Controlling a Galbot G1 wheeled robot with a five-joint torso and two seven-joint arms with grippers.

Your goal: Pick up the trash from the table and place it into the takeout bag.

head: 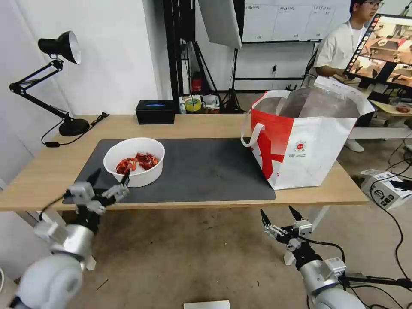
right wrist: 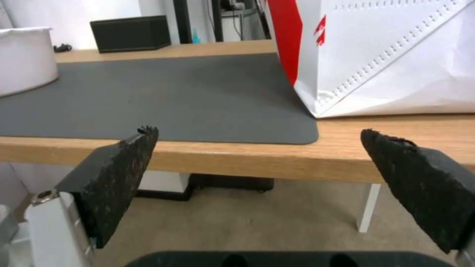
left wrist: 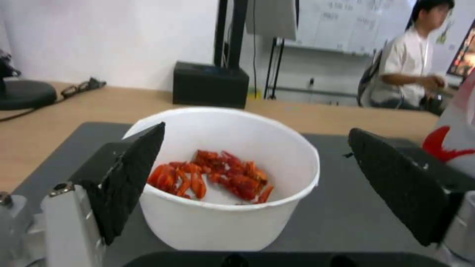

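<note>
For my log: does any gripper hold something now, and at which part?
Nothing is held. The left gripper is open just before the bowl, not touching it; the right gripper is open below the table edge.

Left gripper (head: pixel 109 178), fingers spread, hovers just beside the white bowl (head: pixel 134 162) on the table (head: pixel 206 124).

The place looked like a robotics lab or recording studio set up inside an office. A long light-wood table (head: pixel 206 124) on white legs stood on a bare floor, with a black articulated desk lamp (head: pixel 58 47) at one end. Behind it were a light stand with a reflector panel (head: pixel 221 21), a whiteboard (head: pixel 296 19), trailing cables and a monitor (head: pixel 384 47).
</note>
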